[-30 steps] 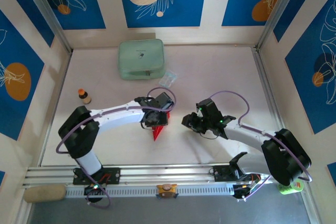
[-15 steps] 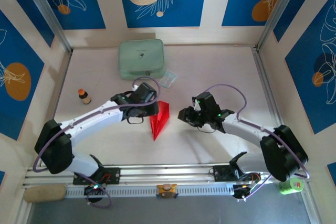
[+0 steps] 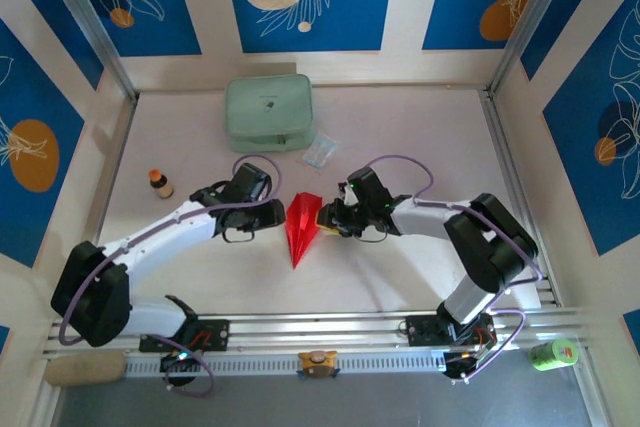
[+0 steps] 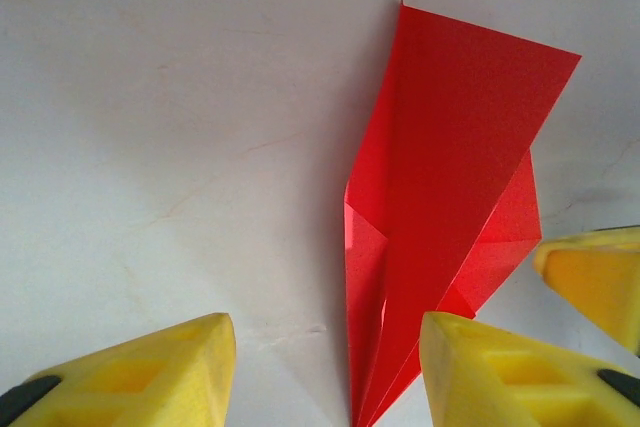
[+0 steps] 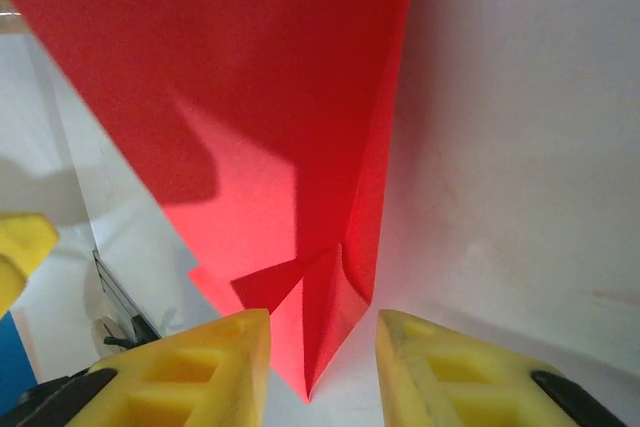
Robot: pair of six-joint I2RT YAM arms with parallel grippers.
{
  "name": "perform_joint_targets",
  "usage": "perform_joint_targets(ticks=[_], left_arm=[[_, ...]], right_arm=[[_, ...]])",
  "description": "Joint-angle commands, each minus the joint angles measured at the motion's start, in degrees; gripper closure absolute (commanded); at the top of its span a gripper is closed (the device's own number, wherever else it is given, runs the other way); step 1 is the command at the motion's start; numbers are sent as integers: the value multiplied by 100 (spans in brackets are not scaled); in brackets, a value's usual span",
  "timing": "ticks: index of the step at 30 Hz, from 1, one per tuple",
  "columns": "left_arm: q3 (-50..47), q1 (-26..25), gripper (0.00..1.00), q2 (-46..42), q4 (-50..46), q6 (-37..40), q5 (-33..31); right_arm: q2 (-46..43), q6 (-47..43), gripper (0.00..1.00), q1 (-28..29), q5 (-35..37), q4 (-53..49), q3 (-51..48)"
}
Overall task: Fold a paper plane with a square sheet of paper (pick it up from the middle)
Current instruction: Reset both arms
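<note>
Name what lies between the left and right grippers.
The red paper plane lies on the table between the left gripper and right gripper, in the top view.

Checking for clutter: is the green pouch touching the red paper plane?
No, the green pouch sits behind the paper plane, table showing between them.

I had both arms stretched inward, left gripper (image 3: 278, 215) and right gripper (image 3: 326, 218) facing each other close together, each with jaws parted, clamping nothing.
</note>
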Motion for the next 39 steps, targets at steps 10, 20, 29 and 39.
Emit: perform_joint_targets(ticks=[10, 20, 29, 39], left_arm=[[-146, 166, 48, -344, -135, 102, -24], [-181, 184, 48, -373, -127, 107, 10], [-217, 187, 47, -346, -56, 140, 70], [-199, 263, 45, -401, -113, 539, -152]], right_arm=[[403, -398, 92, -136, -412, -212, 330], [394, -941, 93, -384, -847, -504, 392], [412, -1219, 84, -568, -910, -796, 489], [-494, -1405, 67, -718, -34, -1489, 385]])
